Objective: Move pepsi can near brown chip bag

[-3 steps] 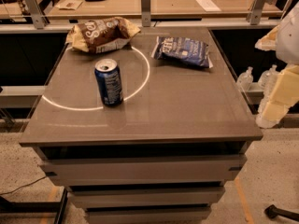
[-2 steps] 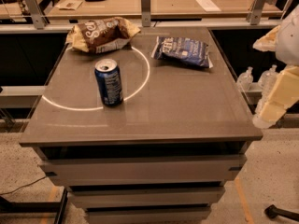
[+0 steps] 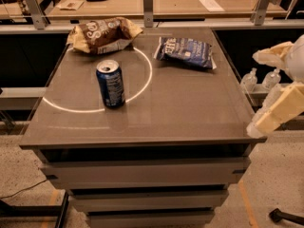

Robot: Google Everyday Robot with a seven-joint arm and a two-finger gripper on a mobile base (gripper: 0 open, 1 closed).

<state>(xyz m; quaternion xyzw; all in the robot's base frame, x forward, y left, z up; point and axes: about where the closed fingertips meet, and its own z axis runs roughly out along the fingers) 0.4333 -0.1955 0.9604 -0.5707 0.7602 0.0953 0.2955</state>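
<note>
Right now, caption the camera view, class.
Dark blue pepsi can upright, apart from wrinkly brown chip bag; gripper at far right.

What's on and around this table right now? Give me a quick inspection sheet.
Surface: grey-brown table top with a pale curved line on it.
Job's things: pepsi can upright, front left; brown chip bag back left, apart from the can.
Clutter: dark blue chip bag, back right.
Grippers: gripper beside the table's right edge, away from all items.
Cables: thin cable on the floor, lower left.
Surroundings: wooden desks behind; plastic bottles to the right.
</note>
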